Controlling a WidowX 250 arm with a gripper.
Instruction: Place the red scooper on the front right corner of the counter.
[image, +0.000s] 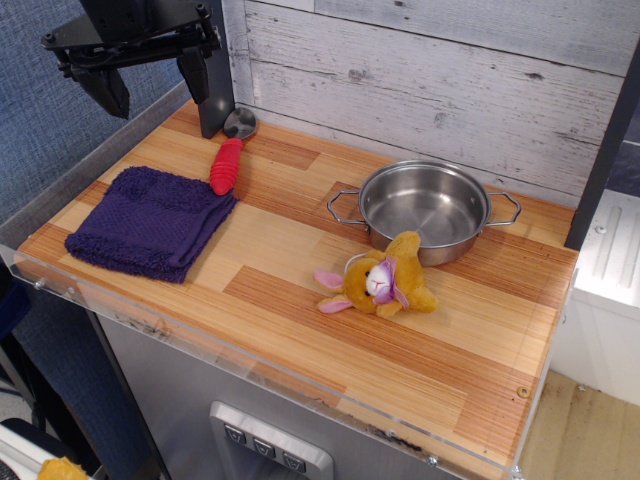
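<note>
The single view looks down at an angle on one counter (300, 320), a wooden top of light and orange-brown striped planks with a clear plastic strip along its near edge, sitting over a grey metal cabinet (200, 390). In the upper left of the frame hangs one black gripper (150, 85), its two fingers (103, 90) spread well apart with nothing between them, poised above the back left part of the counter and touching nothing on it. One red scooper (228, 165) lies flat just below and right of the gripper, near the back edge in the upper left of the frame; its ribbed red handle points toward the lower left and its round silver bowl (240, 123) sits at the far end, close to the dark post behind it. The handle's lower tip lies just beside, perhaps touching, the upper corner of one folded purple cloth (150, 222), which fills the left side of the counter. Right of centre stands one shiny steel pot (425, 210) with two wire handles, upright and empty. One stuffed toy (378, 285), yellow-brown with pink ears, lies right in front of the pot, touching its wall. The lower right corner of the counter shows bare planks. A whitewashed plank wall (430, 80) runs behind.
</note>
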